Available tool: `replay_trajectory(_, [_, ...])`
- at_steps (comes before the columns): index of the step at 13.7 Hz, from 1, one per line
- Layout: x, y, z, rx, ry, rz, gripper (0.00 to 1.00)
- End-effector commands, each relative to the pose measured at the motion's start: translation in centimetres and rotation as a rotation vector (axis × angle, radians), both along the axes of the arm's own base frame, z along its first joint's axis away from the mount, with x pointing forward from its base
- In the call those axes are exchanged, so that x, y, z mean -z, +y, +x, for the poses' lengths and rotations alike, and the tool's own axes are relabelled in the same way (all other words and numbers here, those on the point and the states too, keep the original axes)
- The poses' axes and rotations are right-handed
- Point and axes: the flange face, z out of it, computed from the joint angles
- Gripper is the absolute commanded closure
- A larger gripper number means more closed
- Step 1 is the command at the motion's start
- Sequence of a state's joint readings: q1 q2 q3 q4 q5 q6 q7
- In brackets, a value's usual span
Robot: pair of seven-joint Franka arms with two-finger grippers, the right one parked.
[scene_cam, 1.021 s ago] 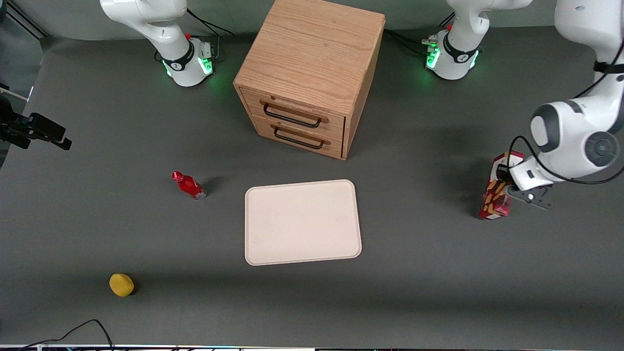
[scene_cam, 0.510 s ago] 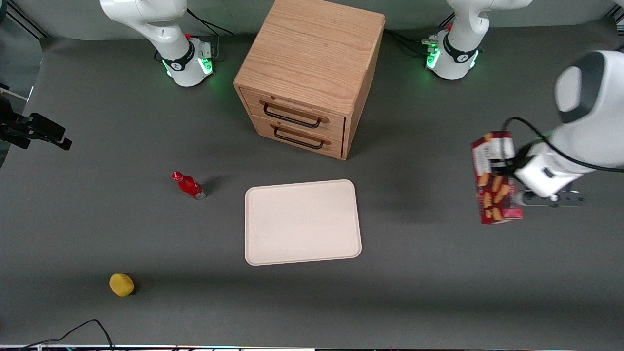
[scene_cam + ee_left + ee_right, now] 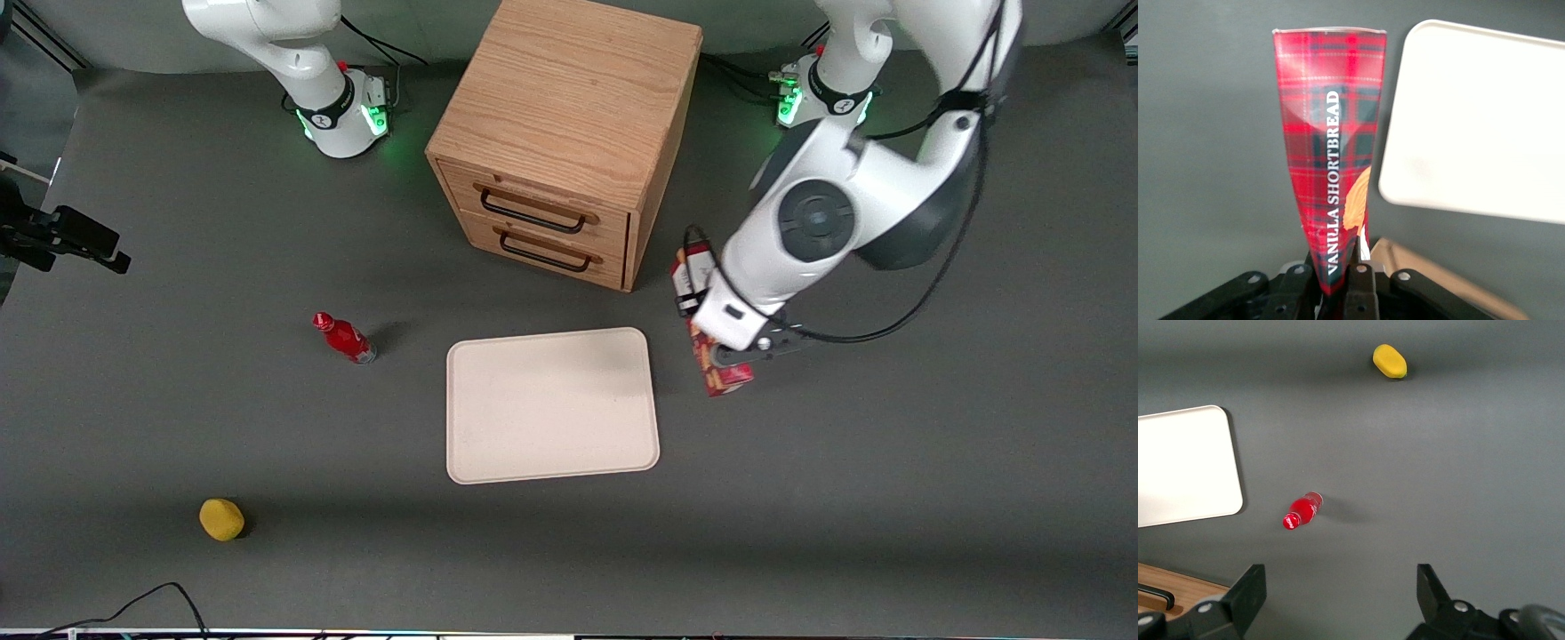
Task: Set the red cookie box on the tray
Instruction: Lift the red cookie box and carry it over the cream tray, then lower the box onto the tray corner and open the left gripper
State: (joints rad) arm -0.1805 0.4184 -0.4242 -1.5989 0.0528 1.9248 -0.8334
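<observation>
The red cookie box [image 3: 724,377], a slim tartan carton with cookie pictures, hangs above the table with my gripper [image 3: 714,345] shut on it. It is beside the tray's short edge that faces the working arm's end, not over the tray. The tray [image 3: 551,405] is a flat cream rectangle with nothing on it. In the left wrist view the red cookie box [image 3: 1331,147] sticks out from between the black fingers [image 3: 1362,288] of my gripper [image 3: 1339,285], and the tray [image 3: 1485,127] lies next to it. The arm hides the box's middle in the front view.
A wooden two-drawer cabinet [image 3: 569,133] stands farther from the front camera than the tray, close to the gripper. A small red bottle [image 3: 345,339] lies toward the parked arm's end, and a yellow object [image 3: 221,519] sits nearer the front camera.
The gripper lifted the cookie box off the table at the working arm's end and carried it sideways to the tray's edge. Bottle, yellow object and tray stayed put.
</observation>
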Motion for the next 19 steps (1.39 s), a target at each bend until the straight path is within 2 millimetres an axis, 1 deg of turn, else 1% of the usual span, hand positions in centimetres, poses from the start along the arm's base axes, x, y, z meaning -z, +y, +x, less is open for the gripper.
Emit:
replay_trajectory(1, [6.7,-5.0,1.5,-0.021,-0.021,-0.010,1.00])
replay_trajectory(3, [9.9,-7.6,3.5,-0.001,-0.033,-0.026,1.00])
replay_trajectory(4, [11.1,-8.2,4.3,0.010,-0.045,-0.024,1.00])
replay_trajectory(5, [11.2,-8.1,4.7,0.026,-0.053,-0.023,1.00])
replay_trajectory(7, [11.6,-8.7,4.9,0.079,-0.085,-0.043,1.00])
replay_trajectory(9, [12.4,-8.6,6.0,0.107,-0.125,-0.020,1.00])
replay_trajectory(11, [13.3,-8.3,6.0,0.130,-0.121,-0.010,1.00])
replay_trajectory(14, [13.3,-8.2,6.0,0.135,-0.120,-0.007,1.00])
replay_trajectory(15, [13.4,-8.0,6.1,0.137,-0.118,-0.005,0.32])
replay_trajectory(16, [13.2,-8.0,6.1,0.132,-0.121,-0.003,0.00])
replay_trajectory(19, [12.8,-7.4,6.0,0.130,-0.104,0.012,0.00])
